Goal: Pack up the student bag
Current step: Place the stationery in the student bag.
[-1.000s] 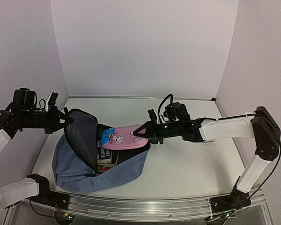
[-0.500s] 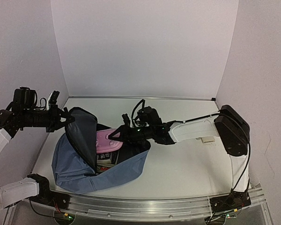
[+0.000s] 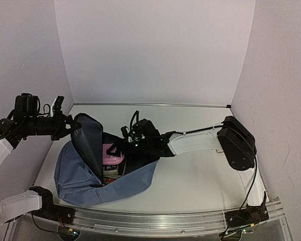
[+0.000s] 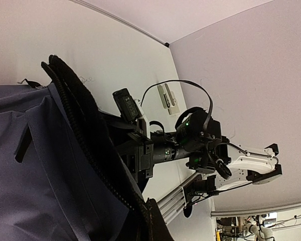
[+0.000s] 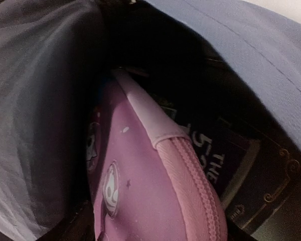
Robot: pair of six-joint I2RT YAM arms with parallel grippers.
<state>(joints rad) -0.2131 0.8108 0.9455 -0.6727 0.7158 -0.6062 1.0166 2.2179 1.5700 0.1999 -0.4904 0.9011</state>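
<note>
- The bag (image 3: pixel 78 173) lies on the left of the tabletop (image 3: pixel 200 175), its mouth gaping toward the right.
- The left hand (image 3: pixel 69 128) is pinched tight on the bag's raised flap, holding it up.
- The right hand (image 3: pixel 121 146) is down in the opening, right at the pink pencil case (image 5: pixel 150 191). Whether its fingers are apart or together, I cannot tell.
- The pencil case sits inside the bag, against a dark book (image 5: pixel 241 170).

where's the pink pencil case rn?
The pink pencil case is inside the open student bag, left of centre in the top view. It lies against the dark lining beside a book, with the right gripper at its right end.
</note>
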